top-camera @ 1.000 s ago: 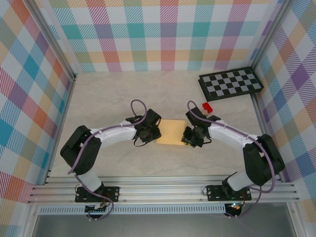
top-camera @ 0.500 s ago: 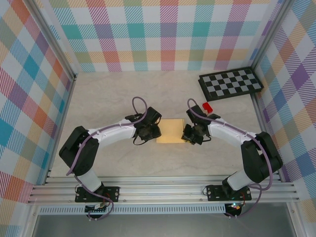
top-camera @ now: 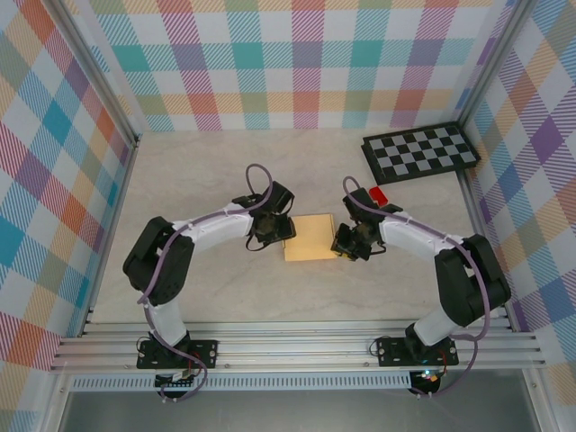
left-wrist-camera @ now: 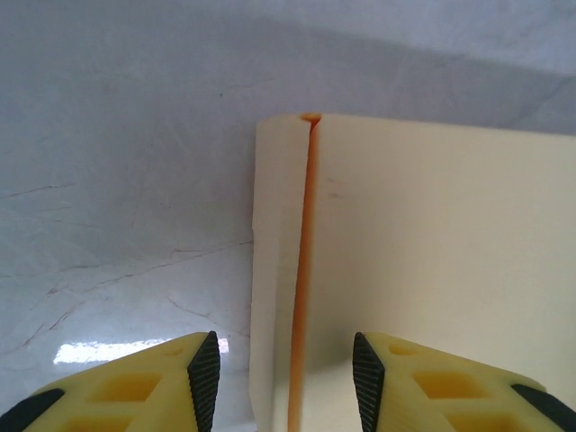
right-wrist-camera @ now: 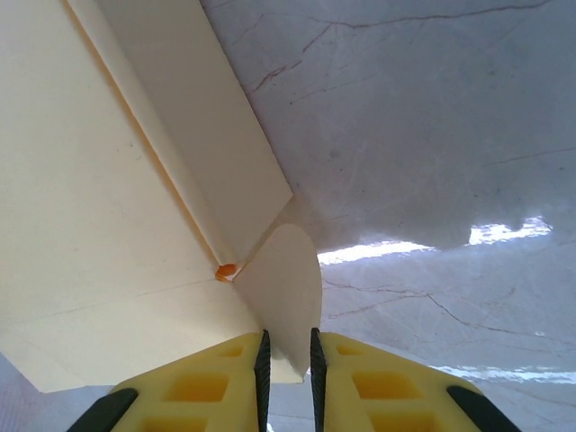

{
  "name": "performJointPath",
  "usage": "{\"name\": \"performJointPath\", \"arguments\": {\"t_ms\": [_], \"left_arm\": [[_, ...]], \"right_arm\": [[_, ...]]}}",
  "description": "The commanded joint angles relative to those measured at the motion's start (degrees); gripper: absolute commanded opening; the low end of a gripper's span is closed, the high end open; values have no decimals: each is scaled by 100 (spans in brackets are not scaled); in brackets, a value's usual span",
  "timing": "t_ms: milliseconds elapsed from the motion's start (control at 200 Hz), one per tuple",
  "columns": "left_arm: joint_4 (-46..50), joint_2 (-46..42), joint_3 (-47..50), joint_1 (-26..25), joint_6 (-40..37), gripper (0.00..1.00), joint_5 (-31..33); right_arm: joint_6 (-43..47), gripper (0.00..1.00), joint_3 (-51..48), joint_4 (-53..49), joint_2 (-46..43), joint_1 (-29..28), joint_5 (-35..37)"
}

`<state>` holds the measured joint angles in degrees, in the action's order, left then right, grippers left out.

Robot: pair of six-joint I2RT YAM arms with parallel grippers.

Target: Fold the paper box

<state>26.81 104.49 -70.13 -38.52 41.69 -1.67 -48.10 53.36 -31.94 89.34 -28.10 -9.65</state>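
The paper box point(top-camera: 310, 238) lies flat on the table between both arms, a tan-yellow rectangle turned slightly askew. My left gripper point(top-camera: 275, 229) is at its left edge and stands open. In the left wrist view the folded side strip with its orange seam point(left-wrist-camera: 304, 270) runs between the left gripper's point(left-wrist-camera: 286, 382) spread fingertips, and neither pad touches it. My right gripper point(top-camera: 346, 242) is at the box's right edge. In the right wrist view the right gripper point(right-wrist-camera: 286, 369) is shut on a rounded tab point(right-wrist-camera: 290, 288) of the paper box point(right-wrist-camera: 99, 225).
A small red block point(top-camera: 377, 196) lies just behind the right arm. A black-and-grey checkerboard point(top-camera: 419, 150) sits at the back right corner. Plaid walls enclose the pale marble table point(top-camera: 198, 171) on three sides, with an aluminium rail along the near edge.
My left gripper has opened off the box's left edge and shifted a little toward the back. The box has turned slightly. The right gripper keeps its hold on the tab.
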Motion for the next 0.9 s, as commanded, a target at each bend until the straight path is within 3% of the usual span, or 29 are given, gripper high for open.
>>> {"name": "performJointPath", "arguments": {"t_ms": [0,465,895], "left_arm": [[-105,104,-62,11,-138,47,-81],[39,392,-9,14,53,39,44],[86,542,-41,11,74,39,10]], "right_arm": [[195,22,115,171,79,37,-199],[484,19,-101,872,57,146,-371],[407,19,-440,1784,330,438,-907]]}}
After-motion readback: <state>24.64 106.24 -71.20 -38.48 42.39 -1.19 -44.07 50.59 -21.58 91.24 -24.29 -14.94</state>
